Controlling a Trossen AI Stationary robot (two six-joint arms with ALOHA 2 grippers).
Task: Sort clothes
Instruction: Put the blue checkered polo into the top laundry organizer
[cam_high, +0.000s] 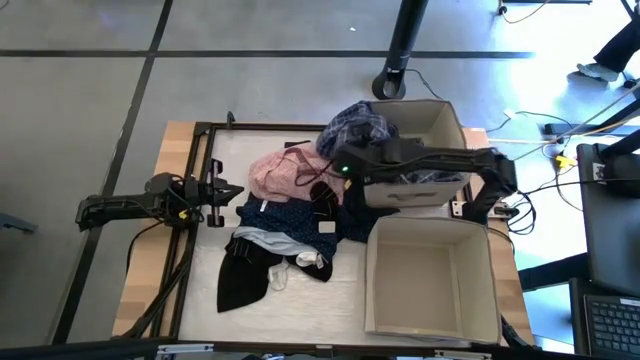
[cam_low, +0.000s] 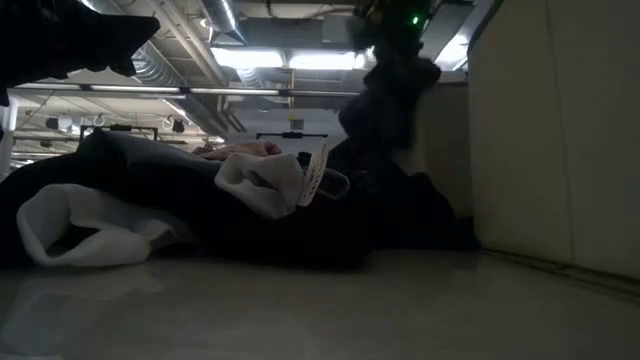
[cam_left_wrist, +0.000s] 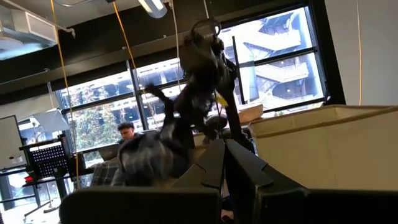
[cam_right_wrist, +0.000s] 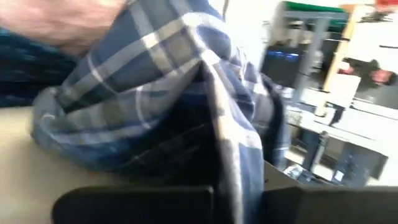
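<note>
Plaid shirt (cam_right_wrist: 155, 106) against right claw (cam_high: 345, 168) (draped over box rim (cam_high: 440, 104))

In the high view, the clothes heap in the middle of the table (cam_high: 200, 300): the pink piece (cam_high: 280, 172) lies at the back, the navy piece (cam_high: 290, 215) just in front of it, the black piece (cam_high: 240, 280) and a sock (cam_high: 308, 260) nearest the front edge. Two boxes stand right of the heap, the far box (cam_high: 445, 125) behind the near box (cam_high: 430, 275). The plaid shirt (cam_high: 358, 125) drapes over the far box's left wall, where the right gripper (cam_high: 345, 165) holds it; the left gripper (cam_high: 232, 192) waits left of the heap.
</note>
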